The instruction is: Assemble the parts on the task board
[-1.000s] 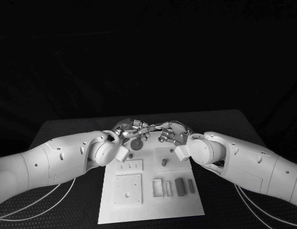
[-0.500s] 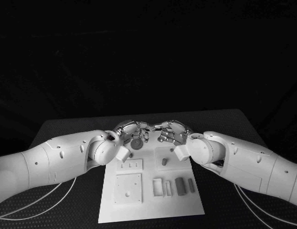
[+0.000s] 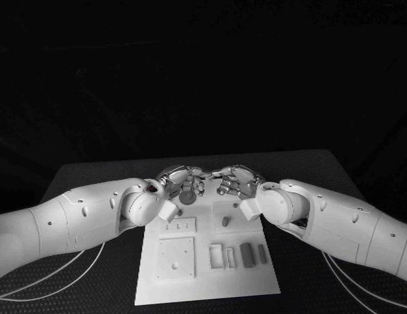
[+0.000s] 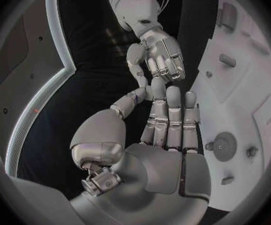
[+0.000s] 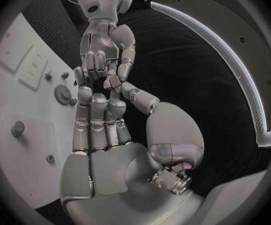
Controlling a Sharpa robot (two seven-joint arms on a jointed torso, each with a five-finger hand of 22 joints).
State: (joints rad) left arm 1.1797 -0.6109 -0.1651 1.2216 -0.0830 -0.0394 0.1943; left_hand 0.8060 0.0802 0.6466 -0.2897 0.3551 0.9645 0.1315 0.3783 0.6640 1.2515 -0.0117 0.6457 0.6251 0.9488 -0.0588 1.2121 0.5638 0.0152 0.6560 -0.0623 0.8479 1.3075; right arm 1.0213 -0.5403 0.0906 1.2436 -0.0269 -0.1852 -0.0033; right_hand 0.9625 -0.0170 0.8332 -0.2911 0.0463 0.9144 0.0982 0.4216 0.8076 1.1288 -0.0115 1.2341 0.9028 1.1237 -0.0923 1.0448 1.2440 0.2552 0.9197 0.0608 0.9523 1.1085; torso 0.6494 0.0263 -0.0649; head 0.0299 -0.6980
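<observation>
Far end of the task board [image 3: 207, 275] hidden behind left hand [image 3: 178, 180] and right hand [image 3: 237, 181]. Too small to tell whether either hand holds a part.

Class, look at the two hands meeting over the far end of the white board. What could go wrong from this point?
1. The left hand and right hand hover fingertip to fingertip; they might collide or tangle.
2. Whether a part is pinched between them cannot be told; if so, it might slip during a handover.
3. A round part stands on the board right below; a lowered finger might knock it.
</observation>
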